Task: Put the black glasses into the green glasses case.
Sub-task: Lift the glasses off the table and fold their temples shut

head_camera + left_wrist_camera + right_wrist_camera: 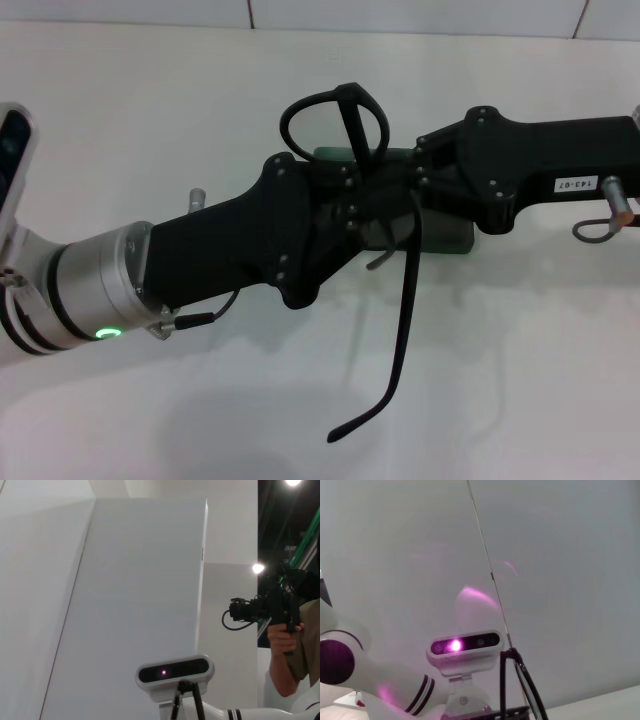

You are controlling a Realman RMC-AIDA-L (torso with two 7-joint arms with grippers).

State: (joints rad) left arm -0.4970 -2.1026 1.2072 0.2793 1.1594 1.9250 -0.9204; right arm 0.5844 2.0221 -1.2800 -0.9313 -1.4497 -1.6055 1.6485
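The black glasses (408, 290) are held up above the white table, one oval lens on top and one long temple arm hanging down toward me. My right gripper (425, 175) comes in from the right and is shut on the frame; the rim also shows in the right wrist view (529, 685). My left gripper (350, 205) comes in from the left and meets the glasses at the same spot. The green glasses case (445, 238) lies on the table right under both grippers, mostly hidden by them. I cannot see whether its lid is open.
The white table (150, 120) runs back to a tiled wall. Both wrist views look across at the other arm's wrist camera (173, 672) (465, 645). A person holding a camera (280, 615) stands behind in the left wrist view.
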